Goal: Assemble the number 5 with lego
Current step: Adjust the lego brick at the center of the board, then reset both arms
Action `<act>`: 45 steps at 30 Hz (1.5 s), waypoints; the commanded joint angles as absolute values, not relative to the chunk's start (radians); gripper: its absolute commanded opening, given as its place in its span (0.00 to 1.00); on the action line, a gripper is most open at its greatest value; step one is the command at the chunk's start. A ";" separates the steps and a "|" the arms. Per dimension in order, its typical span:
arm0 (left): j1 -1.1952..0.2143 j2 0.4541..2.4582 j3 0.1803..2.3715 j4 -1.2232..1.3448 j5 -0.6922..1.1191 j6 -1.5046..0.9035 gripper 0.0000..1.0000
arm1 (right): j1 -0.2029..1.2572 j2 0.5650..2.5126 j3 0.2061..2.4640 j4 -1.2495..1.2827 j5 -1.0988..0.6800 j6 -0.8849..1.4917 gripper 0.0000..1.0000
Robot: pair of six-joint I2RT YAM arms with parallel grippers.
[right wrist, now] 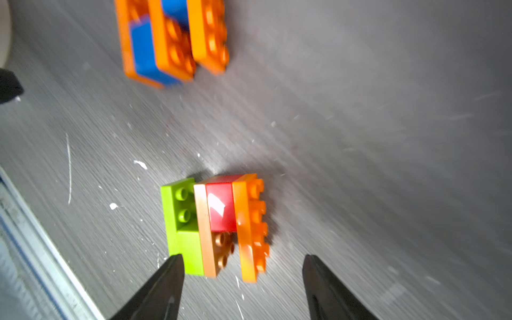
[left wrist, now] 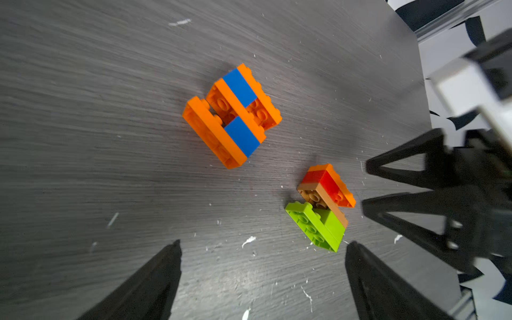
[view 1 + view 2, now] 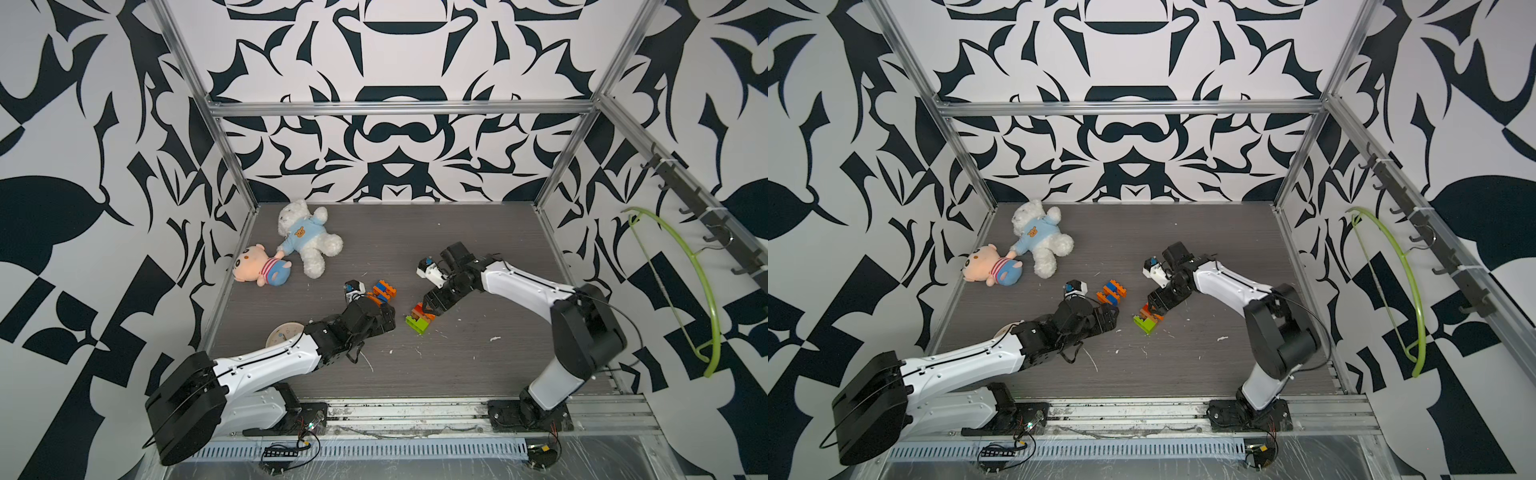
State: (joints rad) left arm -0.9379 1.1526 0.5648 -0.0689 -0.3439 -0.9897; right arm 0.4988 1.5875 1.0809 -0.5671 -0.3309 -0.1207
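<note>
Two spread tools: left tool (image 2: 264, 243), and right tool (image 1: 242, 260) with green-red stack (image 1: 221, 210) just ahead, seemingly untouched; we fear skewed closing splits it.

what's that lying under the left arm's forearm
A round cream disc with small coloured marks lies on the table, partly under the left arm. The arm covers its near side, so the whole face cannot be seen.
</note>
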 commanded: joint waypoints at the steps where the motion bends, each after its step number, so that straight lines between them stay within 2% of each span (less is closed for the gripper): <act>1: -0.929 1.099 0.631 -0.215 -0.471 -0.923 0.99 | 0.494 1.424 1.051 -0.507 -0.165 -0.078 0.73; 8: -0.864 1.043 0.706 -0.366 -0.675 -0.768 0.99 | 0.490 1.146 0.893 -0.299 0.281 -0.022 0.77; 12: -0.801 1.014 0.706 -0.351 -0.783 -0.645 0.99 | 0.463 1.104 0.817 -0.198 0.558 0.025 0.79; 15: -0.708 0.991 0.671 -0.282 -0.835 -0.544 0.99 | 0.395 1.103 0.775 -0.153 0.692 0.102 0.83; 18: -0.574 0.958 0.611 -0.191 -0.831 -0.470 0.99 | 0.292 1.093 0.678 -0.017 0.691 0.150 0.88; 21: -0.440 0.927 0.543 -0.084 -0.767 -0.393 0.99 | 0.216 1.074 0.604 0.104 0.573 0.120 0.89; 24: -0.364 0.920 0.461 0.075 -0.746 -0.286 0.99 | 0.168 1.104 0.550 0.232 0.512 0.075 0.90; 29: -0.327 0.987 0.357 0.331 -0.695 -0.158 0.99 | 0.103 1.231 0.478 0.461 0.289 0.033 0.90; 33: -0.296 1.081 0.304 0.492 -0.618 -0.113 0.99 | 0.092 1.301 0.426 0.672 0.195 0.030 0.90; 35: -0.274 1.132 0.283 0.578 -0.587 -0.124 0.99 | 0.092 1.335 0.437 0.696 0.120 -0.017 0.89; 41: -0.242 1.262 0.301 0.735 -0.525 -0.084 0.99 | 0.088 1.386 0.461 0.743 0.082 -0.086 0.88; 45: -0.239 1.362 0.369 0.724 -0.526 -0.027 0.99 | 0.088 1.397 0.482 0.721 0.106 -0.074 0.87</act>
